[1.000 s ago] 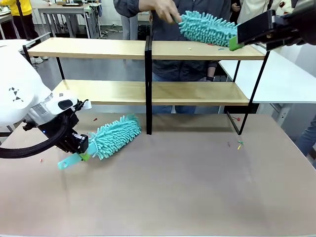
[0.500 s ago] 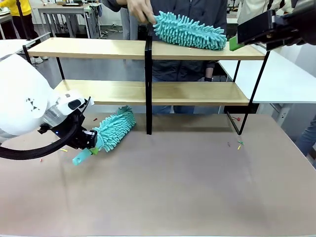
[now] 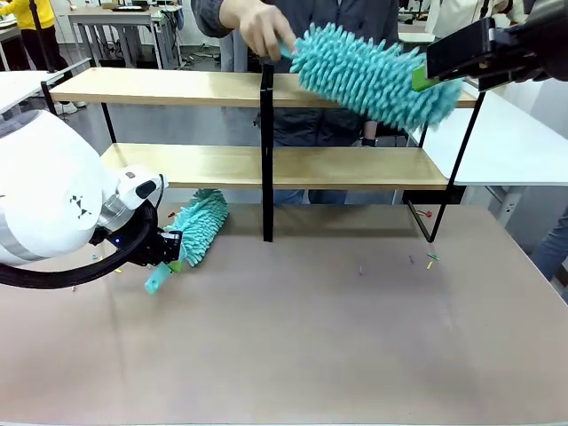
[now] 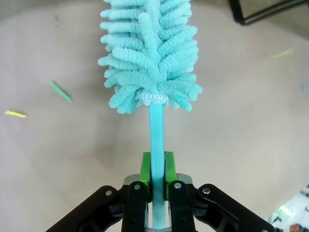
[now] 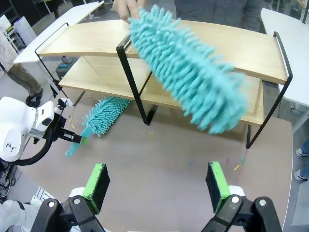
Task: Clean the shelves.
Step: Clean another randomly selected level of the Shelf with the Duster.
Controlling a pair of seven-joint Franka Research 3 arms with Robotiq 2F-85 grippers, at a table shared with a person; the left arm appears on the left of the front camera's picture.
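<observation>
Beige tabletop (image 3: 337, 346) near, bits of litter on it. White table (image 3: 524, 142) right, another white table (image 3: 18, 82) far left. Grey-legged tables (image 3: 115, 22) farther back, grey floor (image 3: 84, 126).

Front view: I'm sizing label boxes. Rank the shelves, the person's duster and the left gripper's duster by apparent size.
1. shelves
2. person's duster
3. lower duster, in the left gripper; it lies foreshortened, so the two dusters' order is unsure.

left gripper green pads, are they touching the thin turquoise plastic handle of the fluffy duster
Touching. In the left wrist view both green pads press flat against the turquoise handle, one each side, no gap.
</observation>
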